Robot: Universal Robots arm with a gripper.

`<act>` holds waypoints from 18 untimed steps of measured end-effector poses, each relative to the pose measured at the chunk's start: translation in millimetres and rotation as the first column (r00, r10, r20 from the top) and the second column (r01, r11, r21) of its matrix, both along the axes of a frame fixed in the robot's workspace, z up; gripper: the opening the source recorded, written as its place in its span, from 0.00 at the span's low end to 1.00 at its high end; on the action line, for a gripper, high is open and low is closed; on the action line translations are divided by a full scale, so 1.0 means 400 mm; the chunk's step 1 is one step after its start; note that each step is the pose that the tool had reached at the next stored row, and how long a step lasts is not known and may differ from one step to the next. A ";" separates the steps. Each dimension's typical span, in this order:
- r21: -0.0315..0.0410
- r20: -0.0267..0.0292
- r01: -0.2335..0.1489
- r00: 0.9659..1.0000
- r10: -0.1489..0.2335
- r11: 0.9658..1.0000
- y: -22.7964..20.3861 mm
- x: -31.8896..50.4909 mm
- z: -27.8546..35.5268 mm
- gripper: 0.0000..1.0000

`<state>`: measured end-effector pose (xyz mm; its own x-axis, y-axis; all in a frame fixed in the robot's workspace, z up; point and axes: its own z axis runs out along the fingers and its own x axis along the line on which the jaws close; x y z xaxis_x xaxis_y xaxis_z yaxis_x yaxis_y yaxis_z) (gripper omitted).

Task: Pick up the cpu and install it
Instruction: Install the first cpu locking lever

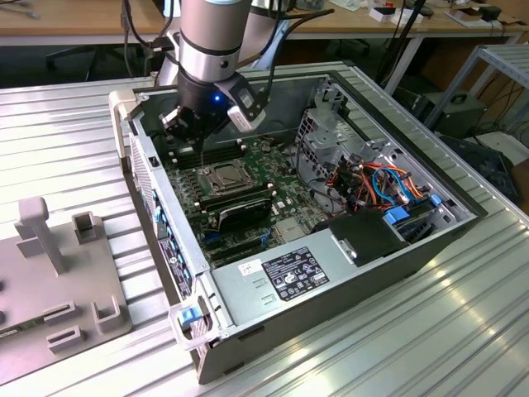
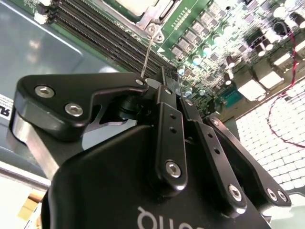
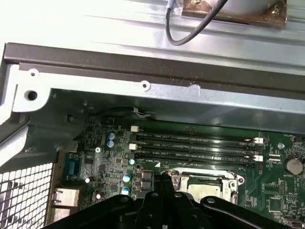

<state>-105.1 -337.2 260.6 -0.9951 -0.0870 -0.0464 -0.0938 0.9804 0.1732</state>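
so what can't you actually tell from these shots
- Tool tips: in the exterior view too small and dark to tell open or shut.
- Chip in the socket: in the first wrist view its near part is hidden by the tool's body.

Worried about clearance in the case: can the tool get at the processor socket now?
Likely yes: the tool hangs close beside the socket, and the open case leaves nothing between them.

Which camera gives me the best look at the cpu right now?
The exterior view: the cpu sits whole in its socket, just below the pincer. The first wrist view shows it partly cut off by the pincer; the second wrist view catches only an edge.
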 end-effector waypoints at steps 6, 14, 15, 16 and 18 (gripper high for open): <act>0.003 0.000 0.000 1.000 0.000 1.000 0.017 0.019 -0.007 0.11; -0.008 0.000 0.002 1.000 -0.002 1.000 0.017 0.125 -0.021 0.11; -0.008 0.000 0.002 1.000 -0.002 1.000 0.017 0.125 -0.021 0.11; -0.008 0.000 0.002 1.000 -0.002 1.000 0.017 0.125 -0.021 0.11; -0.008 0.000 0.002 1.000 -0.002 1.000 0.017 0.125 -0.023 0.11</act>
